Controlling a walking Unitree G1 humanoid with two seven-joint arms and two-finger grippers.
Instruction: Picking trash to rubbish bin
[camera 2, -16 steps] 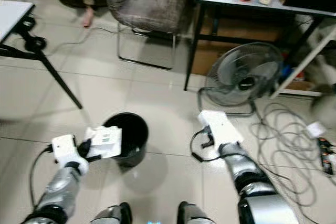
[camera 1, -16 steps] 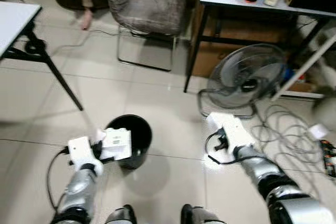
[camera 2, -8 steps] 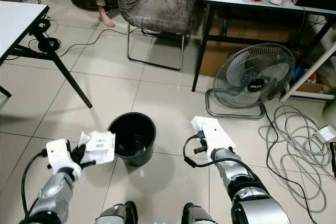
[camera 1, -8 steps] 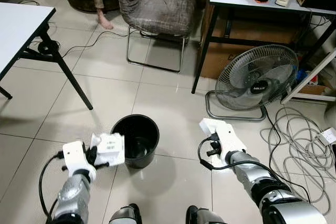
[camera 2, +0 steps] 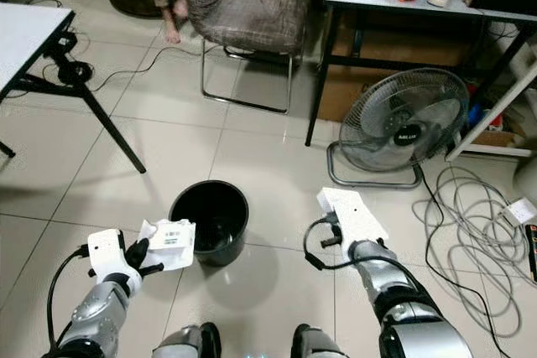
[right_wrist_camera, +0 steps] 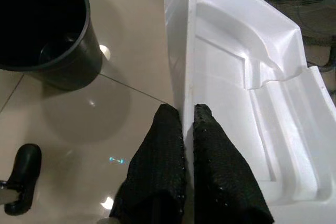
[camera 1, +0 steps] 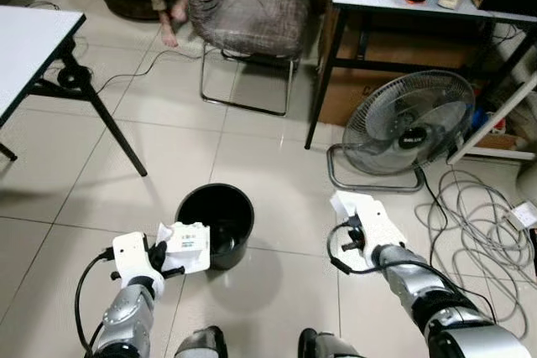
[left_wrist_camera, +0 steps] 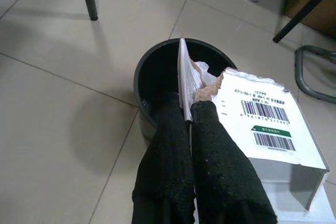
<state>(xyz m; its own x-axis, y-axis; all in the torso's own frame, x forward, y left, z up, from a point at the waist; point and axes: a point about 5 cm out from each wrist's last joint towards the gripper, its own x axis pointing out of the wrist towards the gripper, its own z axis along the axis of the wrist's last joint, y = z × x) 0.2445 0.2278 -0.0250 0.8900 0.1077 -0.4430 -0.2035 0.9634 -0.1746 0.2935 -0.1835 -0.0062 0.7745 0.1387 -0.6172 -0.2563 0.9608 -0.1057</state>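
A black round rubbish bin (camera 1: 236, 251) stands on the tiled floor in front of me. My left gripper (camera 1: 162, 257) is shut on a torn white cardboard box (camera 1: 190, 245) with a barcode label, held at the bin's left rim. In the left wrist view the fingers (left_wrist_camera: 210, 129) pinch one flap of the box (left_wrist_camera: 268, 124) just over the bin (left_wrist_camera: 138, 85). My right gripper (camera 1: 353, 238) is shut on a white moulded foam tray (camera 1: 367, 216), held to the right of the bin. The right wrist view shows the pads (right_wrist_camera: 170, 129) clamped on the edge of the foam tray (right_wrist_camera: 236, 77), with the bin (right_wrist_camera: 58, 69) off to one side.
A floor fan (camera 1: 411, 123) and loose cables (camera 1: 478, 224) lie at the right. A grey chair (camera 1: 243, 18) stands behind the bin, with a desk (camera 1: 403, 2) beside it. A table's black leg (camera 1: 113, 127) is at the left. A person's foot (camera 1: 170, 33) rests near the chair.
The view was blurred and shifting; it is steadier now. My left gripper has carried the box a little closer to the bin's rim. The right gripper still holds the foam tray.
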